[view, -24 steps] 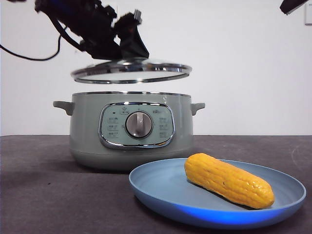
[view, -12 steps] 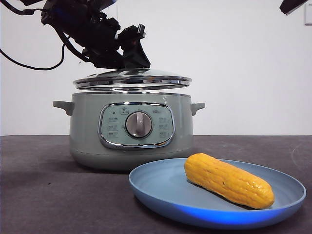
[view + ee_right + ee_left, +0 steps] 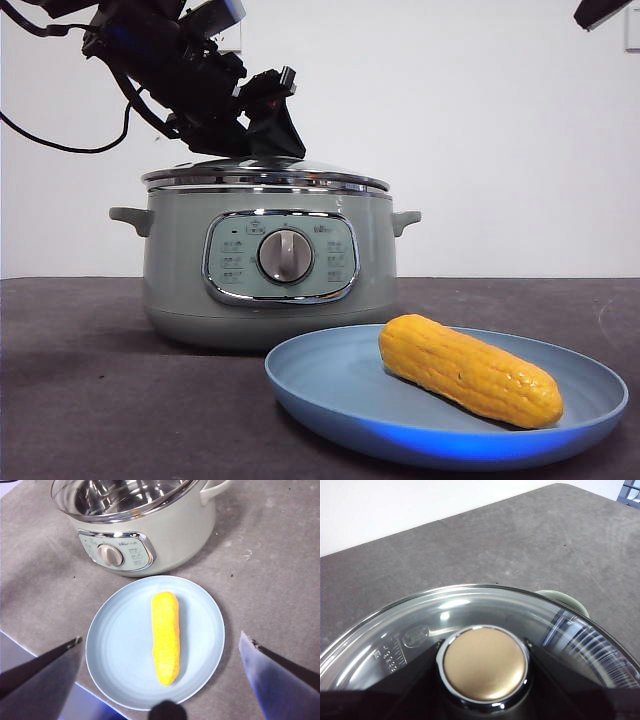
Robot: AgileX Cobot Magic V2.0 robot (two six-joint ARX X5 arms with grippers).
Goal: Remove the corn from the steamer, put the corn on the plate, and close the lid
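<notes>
Left tool (image 3: 268, 125) is pinching the lid (image 3: 265, 175) by its knob, right on the steamer (image 3: 265, 265) rim, so if you let go off-centre it'll sit crooked; corn (image 3: 468, 368) lies on the plate (image 3: 330, 385).

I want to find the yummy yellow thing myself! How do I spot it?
Look for the big pale green steamer on the dark table. Right in front of it sits a wide blue plate. The corn lies on that plate: the only yellow-orange thing here, long and bumpy with kernels.
</notes>
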